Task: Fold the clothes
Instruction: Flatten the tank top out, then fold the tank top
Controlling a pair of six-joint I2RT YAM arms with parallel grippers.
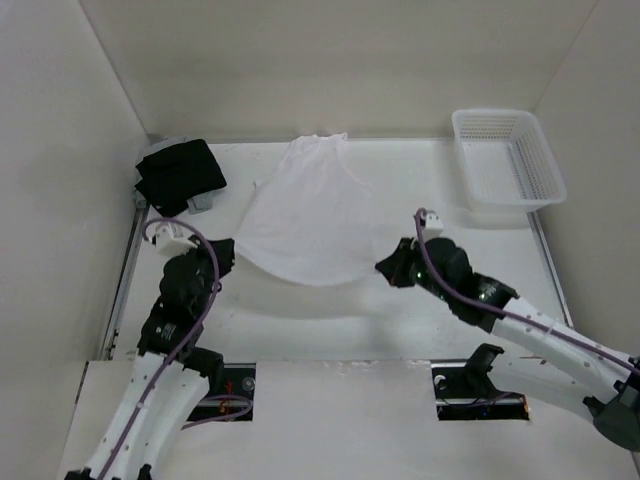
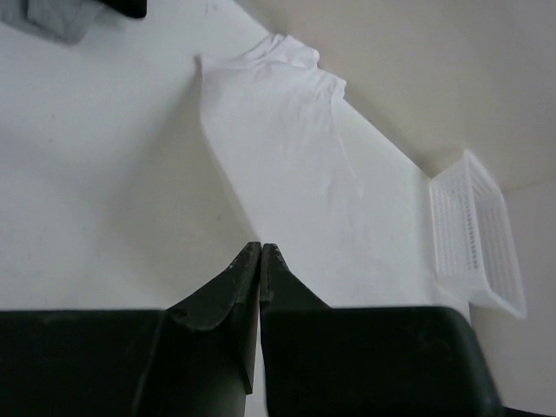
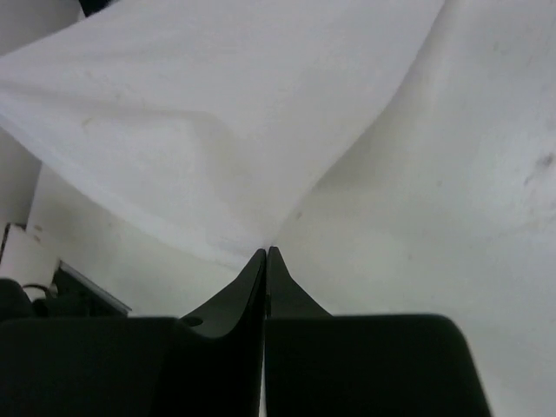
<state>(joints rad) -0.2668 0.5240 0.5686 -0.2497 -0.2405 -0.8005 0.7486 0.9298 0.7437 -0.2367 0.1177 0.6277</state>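
Cloth first: the clothes (image 1: 310, 215), one plain white garment, sit in the middle of the table (image 1: 300, 330). The long axis runs from the near side to the far side. The narrow neck end points away from the arms and reaches the far edge by the back wall. The broad hem points toward the arm bases, sagging in a curve between the two grippers, with a soft shadow on the table just under it. The far part lies flat on the surface.

At the far right corner stands a white mesh basket (image 1: 505, 160), well apart from the garment, upright, with its own mesh floor and walls in view. At the far left corner a black garment (image 1: 180, 172) lies bunched, touching a small grey item (image 1: 203, 205) at its near edge.

The left gripper (image 1: 228, 250) points right from a wrist bent inward, its forearm slanting up and right from the near left. Its jaws are pressed together on the hem's left corner. The right gripper (image 1: 383, 267) points left, its arm stretched low and diagonal from the near right. Its jaws are likewise pinched tight on the hem's right corner, the fabric fanning out from the tips
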